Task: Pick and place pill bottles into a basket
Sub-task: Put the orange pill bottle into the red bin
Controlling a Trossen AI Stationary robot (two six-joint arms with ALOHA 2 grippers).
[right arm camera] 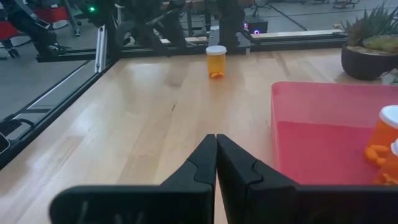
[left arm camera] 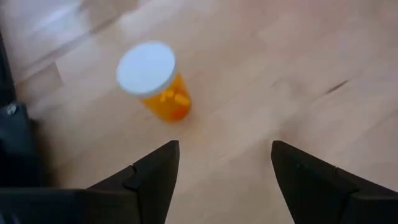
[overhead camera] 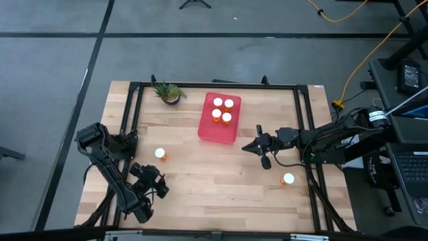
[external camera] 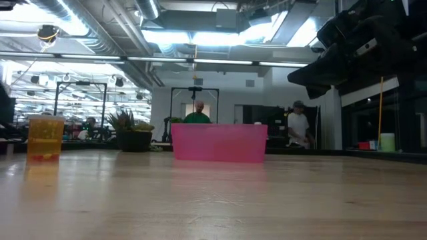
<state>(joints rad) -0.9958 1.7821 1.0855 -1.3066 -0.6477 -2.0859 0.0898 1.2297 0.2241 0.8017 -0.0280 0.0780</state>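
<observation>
Four bottles (overhead camera: 223, 110) stood in the tray (overhead camera: 212, 130) at the upper centre of the high view; two remained on the table (overhead camera: 221, 181), one at centre left (overhead camera: 160, 154), one at lower right (overhead camera: 288, 179). The left gripper (left arm camera: 224, 163), fingers spread and empty, hovered close to the left bottle (left arm camera: 155, 79), so that pick seemed in hand; next it likely needed to straddle the bottle and close. The right gripper (right arm camera: 216, 155), clenched on nothing, hung just right of the tray.
</observation>
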